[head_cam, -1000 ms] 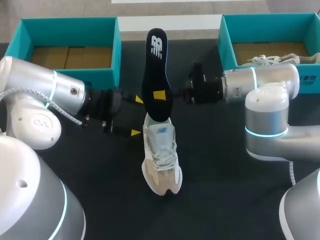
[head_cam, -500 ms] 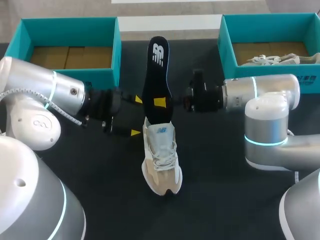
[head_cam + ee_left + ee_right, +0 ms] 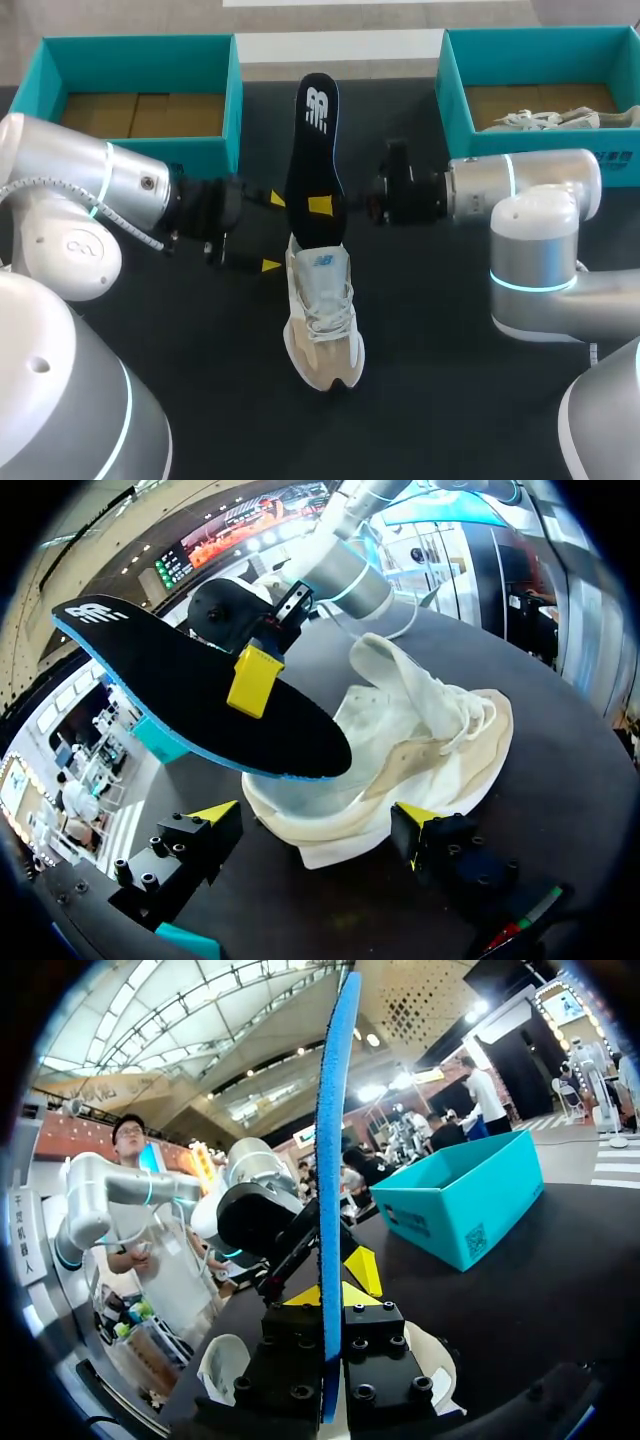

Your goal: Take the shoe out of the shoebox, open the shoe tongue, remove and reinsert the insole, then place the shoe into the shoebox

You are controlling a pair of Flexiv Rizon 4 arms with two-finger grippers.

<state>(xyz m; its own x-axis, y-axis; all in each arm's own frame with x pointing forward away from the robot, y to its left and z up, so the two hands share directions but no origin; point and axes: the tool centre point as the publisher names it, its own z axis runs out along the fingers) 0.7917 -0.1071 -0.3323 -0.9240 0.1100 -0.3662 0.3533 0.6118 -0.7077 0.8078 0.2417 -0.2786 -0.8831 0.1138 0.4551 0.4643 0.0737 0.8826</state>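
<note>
A cream and white shoe (image 3: 320, 320) lies on the dark table, toe toward the near edge. A black insole (image 3: 313, 160) with a blue underside stands tilted over the shoe's heel opening, its lower end at the collar. My right gripper (image 3: 320, 206) is shut on the insole's middle; the right wrist view has the insole (image 3: 333, 1160) edge-on between the yellow tips. My left gripper (image 3: 272, 232) is open beside the shoe's heel. In the left wrist view its fingers (image 3: 215, 813) straddle the heel of the shoe (image 3: 400, 750), apart from it, under the insole (image 3: 190, 695).
A teal shoebox (image 3: 140, 95) stands at the back left, with cardboard showing inside. A second teal box (image 3: 545, 80) at the back right holds another pale shoe (image 3: 545, 119). Dark tabletop lies open in front of the shoe.
The insole has tilted slightly to the right and settled a little lower toward the shoe's heel. My right arm shifted a little. The left arm and the shoe kept still.
</note>
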